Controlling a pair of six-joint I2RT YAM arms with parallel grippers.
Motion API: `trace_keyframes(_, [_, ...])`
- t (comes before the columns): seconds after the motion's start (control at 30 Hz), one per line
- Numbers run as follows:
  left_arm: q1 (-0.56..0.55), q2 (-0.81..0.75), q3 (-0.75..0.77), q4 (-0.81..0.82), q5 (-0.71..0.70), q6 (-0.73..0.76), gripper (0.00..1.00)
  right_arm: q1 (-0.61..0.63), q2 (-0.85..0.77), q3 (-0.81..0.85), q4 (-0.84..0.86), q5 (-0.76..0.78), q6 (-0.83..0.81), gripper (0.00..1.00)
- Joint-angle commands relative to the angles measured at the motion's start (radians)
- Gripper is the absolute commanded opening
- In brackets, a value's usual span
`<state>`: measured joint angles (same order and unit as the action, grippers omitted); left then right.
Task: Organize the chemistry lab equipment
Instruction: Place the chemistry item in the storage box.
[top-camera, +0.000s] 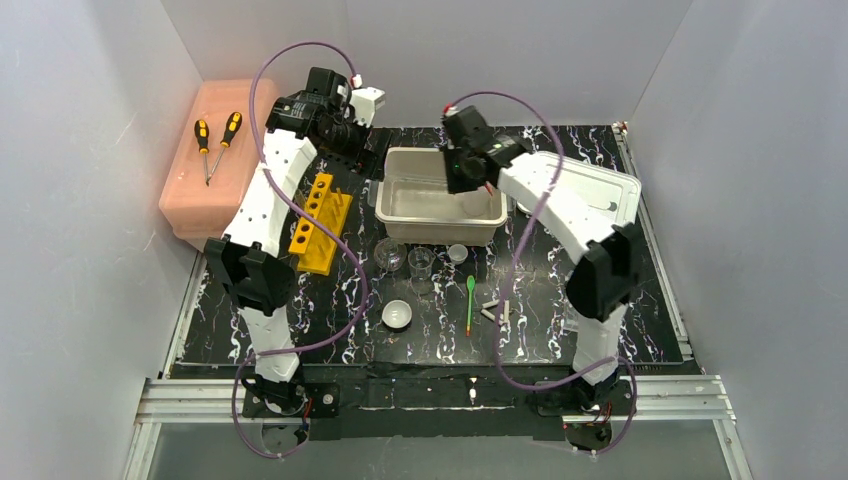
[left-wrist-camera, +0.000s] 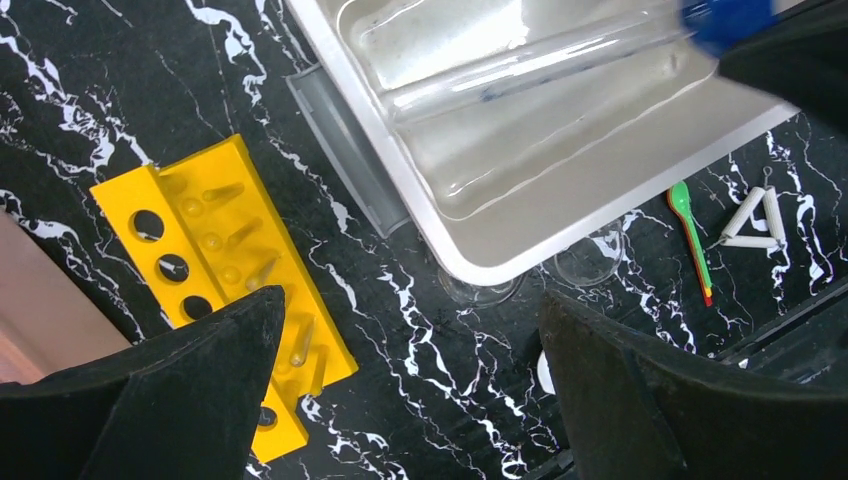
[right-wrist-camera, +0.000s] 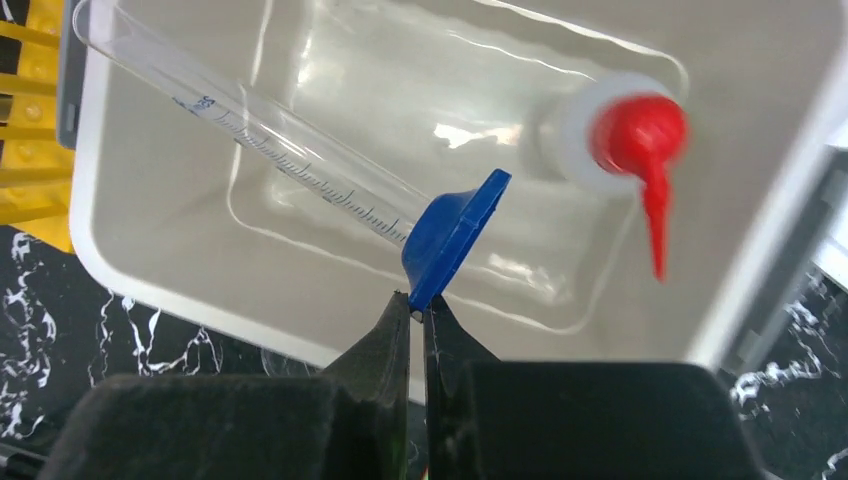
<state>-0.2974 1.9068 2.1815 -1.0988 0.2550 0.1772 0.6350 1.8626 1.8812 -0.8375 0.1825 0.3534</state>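
Clear graduated cylinder (right-wrist-camera: 260, 150): a long marked tube lying nearly level over the white tub (right-wrist-camera: 170, 270), mouth toward the tub's corner on the rack side; whether that end touches the rim cannot be told.
Blue foot (right-wrist-camera: 455, 235): edge pinched between the jaws, the only hold on the cylinder.
Right tool (right-wrist-camera: 418, 305): clenched on the foot's edge, above the tub's near wall.
Squeeze bottle (right-wrist-camera: 620, 135): white, red-capped, inside the tub, apart from the cylinder.
Left tool (left-wrist-camera: 412, 320): released, jaws wide, holding nothing, hovering between the tube rack (left-wrist-camera: 220, 250) and the tub.
Step in hand: judged to be stowing the cylinder in the tub.
Next move: calls for lowering it along the tub's length, clear of the bottle, then parting the jaws; a thin edge grip could let the tube swing.
Left to sort: three beakers (top-camera: 421, 262) just in front of the tub; white bowl (top-camera: 398, 315), green spoon (top-camera: 470, 300) and white triangle (top-camera: 497, 310) nearer the arm bases; the yellow rack beside the tub.
Lid (top-camera: 600, 190): off, beside the tub on the right.
Surface (top-camera: 430, 345): black mat veined white.
Pink box (top-camera: 200, 195): at the left edge, two screwdrivers (top-camera: 228, 130) on top.
Room: pale grey walls (top-camera: 80, 100) on three sides.
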Motion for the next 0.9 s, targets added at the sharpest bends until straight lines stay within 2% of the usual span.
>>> trace_keyframes(0.0, [0.017, -0.057, 0.002, -0.035, -0.014, -0.002, 0.98, 0.053, 0.107, 0.147, -0.003, 0.076, -0.009, 0.01])
trace_keyframes(0.33, [0.031, -0.073, -0.06, -0.035, -0.008, 0.02, 0.98, 0.036, 0.262, 0.126, 0.032, 0.201, -0.01, 0.01])
trace_keyframes(0.67, [0.038, -0.086, -0.111, -0.006, -0.01, 0.024, 0.98, -0.011, 0.111, -0.017, 0.131, 0.171, 0.008, 0.01])
trace_keyframes(0.87, [0.04, -0.1, -0.136, 0.0, -0.009, 0.023, 0.98, -0.013, 0.129, -0.033, 0.143, 0.131, 0.02, 0.01])
